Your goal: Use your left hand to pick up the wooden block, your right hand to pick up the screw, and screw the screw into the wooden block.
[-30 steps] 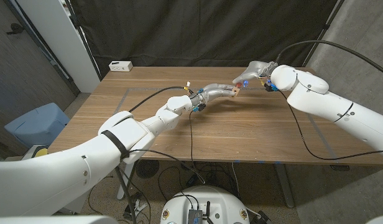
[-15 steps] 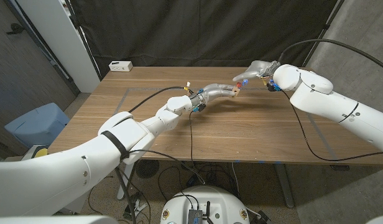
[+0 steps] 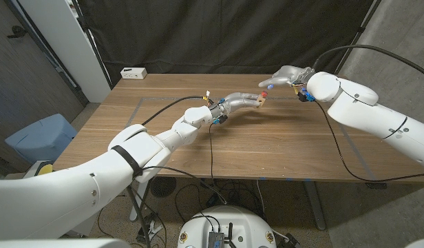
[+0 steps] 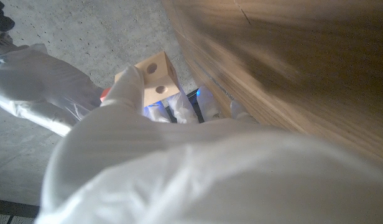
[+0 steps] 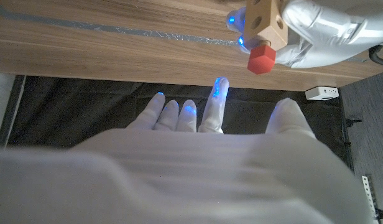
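My left hand holds the wooden block in the air above the far middle of the table. In the left wrist view the pale block shows two round holes above my left hand. The red screw sticks out of the block, its red head pointing toward my right hand. A sliver of the screw shows beside the block. My right hand hovers just past the screw, fingers spread, holding nothing and apart from the screw.
The wooden table spreads under both arms. A white power strip lies at its far left corner. Black cables trail across the table's right side. A blue bin stands on the floor at the left.
My right hand has opened wider beside the screw. The screw stays in the block. My left hand has held still.
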{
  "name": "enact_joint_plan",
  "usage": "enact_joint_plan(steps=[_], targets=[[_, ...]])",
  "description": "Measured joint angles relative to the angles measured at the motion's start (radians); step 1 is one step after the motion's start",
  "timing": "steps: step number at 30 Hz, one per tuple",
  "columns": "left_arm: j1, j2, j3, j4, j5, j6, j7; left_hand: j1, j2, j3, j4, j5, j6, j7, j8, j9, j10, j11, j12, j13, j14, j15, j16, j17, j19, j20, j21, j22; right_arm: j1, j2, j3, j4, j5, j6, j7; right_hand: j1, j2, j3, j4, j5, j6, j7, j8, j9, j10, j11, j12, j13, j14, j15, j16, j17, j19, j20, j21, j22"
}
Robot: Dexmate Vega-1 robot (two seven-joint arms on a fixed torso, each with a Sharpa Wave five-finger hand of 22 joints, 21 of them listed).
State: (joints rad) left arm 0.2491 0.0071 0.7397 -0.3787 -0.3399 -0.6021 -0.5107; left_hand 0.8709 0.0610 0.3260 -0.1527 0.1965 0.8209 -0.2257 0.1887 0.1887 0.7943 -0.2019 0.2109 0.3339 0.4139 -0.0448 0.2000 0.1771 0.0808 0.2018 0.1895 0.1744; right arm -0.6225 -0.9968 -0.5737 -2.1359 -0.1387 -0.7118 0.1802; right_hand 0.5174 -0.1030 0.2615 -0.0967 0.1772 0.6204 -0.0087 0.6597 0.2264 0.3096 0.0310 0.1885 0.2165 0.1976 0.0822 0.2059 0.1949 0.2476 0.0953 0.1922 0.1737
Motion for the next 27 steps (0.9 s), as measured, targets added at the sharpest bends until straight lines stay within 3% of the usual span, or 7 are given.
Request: enact_joint_plan(steps=[5, 17, 27], targets=[[0.000, 0.000, -0.002, 0.000, -0.001, 0.000, 0.001, 0.000, 0.000, 0.000, 0.000, 0.000, 0.000, 0.000, 0.000, 0.000, 0.000, 0.000, 0.000, 0.000, 0.000, 0.000, 0.000, 0.000, 0.000, 0.000, 0.000, 0.000, -0.050, 0.008, 0.055, 0.000, 0.053, 0.027, -0.055, 0.005, 0.013, 0.001, -0.001, 0.000, -0.040, 0.016, -0.034, -0.013, -0.017, 0.010, 0.004, 0.000, -0.005, -0.005, 0.000, 0.000, -0.036, -0.015, -0.008, -0.002], [-0.001, -0.002, -0.007, 0.001, -0.007, 0.000, 0.014, -0.001, 0.001, -0.002, -0.002, -0.001, 0.000, 0.000, 0.000, 0.000, 0.000, 0.000, 0.000, 0.000, 0.000, 0.000, 0.000, 0.000, 0.000, 0.000, 0.000, 0.000, -0.164, 0.046, 0.157, 0.020, 0.170, 0.097, -0.184, -0.004, 0.022, 0.005, -0.005, 0.004, -0.054, 0.038, -0.056, -0.022, -0.026, 0.030, 0.004, 0.000, -0.011, 0.000, 0.000, 0.000, -0.039, -0.018, -0.008, -0.007], [-0.001, -0.008, -0.023, 0.003, -0.018, -0.008, 0.032, -0.002, 0.001, -0.002, -0.002, -0.001, 0.000, 0.000, 0.000, 0.000, 0.000, 0.000, 0.000, 0.000, 0.000, 0.000, 0.000, 0.000, 0.000, 0.000, 0.000, 0.000, -0.235, 0.092, 0.212, 0.046, 0.281, 0.175, -0.312, -0.008, 0.026, 0.005, -0.005, 0.008, -0.061, 0.052, -0.076, -0.031, -0.026, 0.030, 0.008, 0.000, -0.015, 0.004, 0.000, 0.000, -0.039, -0.018, -0.008, -0.007]])
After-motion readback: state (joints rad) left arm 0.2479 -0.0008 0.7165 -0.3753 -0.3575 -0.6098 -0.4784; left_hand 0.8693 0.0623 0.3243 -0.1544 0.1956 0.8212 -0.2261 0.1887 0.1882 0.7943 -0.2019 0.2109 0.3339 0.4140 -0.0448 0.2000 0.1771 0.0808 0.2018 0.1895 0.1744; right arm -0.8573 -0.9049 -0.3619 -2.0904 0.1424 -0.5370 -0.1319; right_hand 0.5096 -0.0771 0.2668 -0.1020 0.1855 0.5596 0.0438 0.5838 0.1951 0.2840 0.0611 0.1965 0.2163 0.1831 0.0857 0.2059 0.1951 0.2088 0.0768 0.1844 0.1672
